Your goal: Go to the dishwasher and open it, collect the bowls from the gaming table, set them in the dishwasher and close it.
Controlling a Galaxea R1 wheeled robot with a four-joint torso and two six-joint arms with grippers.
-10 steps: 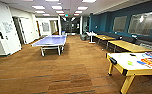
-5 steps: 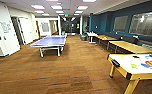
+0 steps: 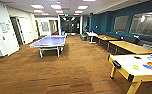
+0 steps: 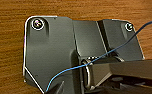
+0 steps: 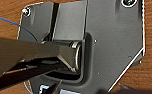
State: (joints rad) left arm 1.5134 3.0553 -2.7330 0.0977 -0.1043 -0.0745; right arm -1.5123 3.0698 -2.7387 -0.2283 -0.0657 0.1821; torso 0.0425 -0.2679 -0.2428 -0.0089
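Head view: open games room, brown wood-plank floor (image 3: 74,72). The gaming table, a long yellow-framed table with glossy white top, black end slot and colourful graphics (image 3: 132,66), stands at the right edge of the view, near the robot. Small items lie on its top, a green one and a dark one among them; whether any is a bowl cannot be told. Further off, a blue table-tennis table on white legs (image 3: 50,41) sits left of centre, well apart from the gaming table. A row of yellow-topped benches (image 3: 132,47) runs along the teal wall. No dishwasher is to be made out in this room.

Left wrist view: dark robot plate over the wood floor, a thin blue cable (image 4: 97,58) across it. State of the left jaws: cannot tell. Nothing of the task lies by them.

Right wrist view: same plate and floor. State of the right jaws: cannot tell. The gaming table is nowhere near them.

Judgement: driving leg toward the gaming table, so the bowl-collecting step. Next move calls for squaring the base up alongside the table's long edge, close enough for an arm to reach over the top.
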